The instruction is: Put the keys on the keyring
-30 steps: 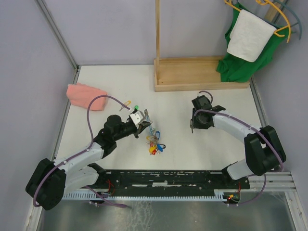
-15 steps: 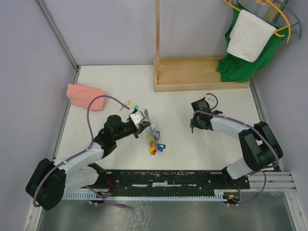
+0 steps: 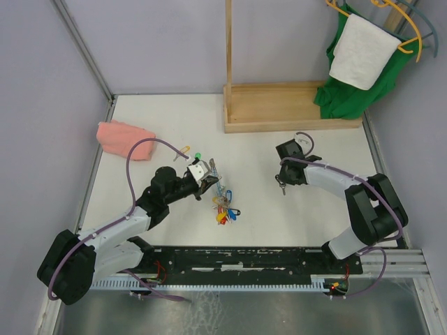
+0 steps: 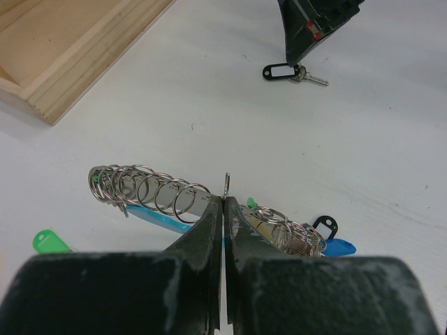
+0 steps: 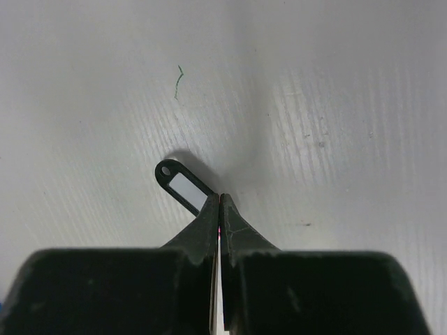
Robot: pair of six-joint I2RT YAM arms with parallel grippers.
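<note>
Silvery keyring [image 3: 223,205] is lying mid-table in the top view, w/ a bunch of coloured tags already hanging on it. Left gripper [image 3: 211,181] is sitting at its upper end. Green key [image 3: 198,155] and yellow key [image 3: 185,149] are lying loose just beyond, so they're not threaded yet. Right gripper [image 3: 281,184] is working well apart, on the R side.

Left wrist: jaws are pressing together, pinching the ring's wire btw the tips, w/ small rings stacking along it to the left. Black-tag key [image 4: 293,72] is lying far off, under the other arm's tip.

Right wrist: jaws are pressing together on the near end of that black tag, apparently nipping it, w/ the tag lying on the table [image 5: 349,84]. Judging by this, the task is sitting partway: at least 3 keys are waiting, and this one is only at pick-up.
</note>
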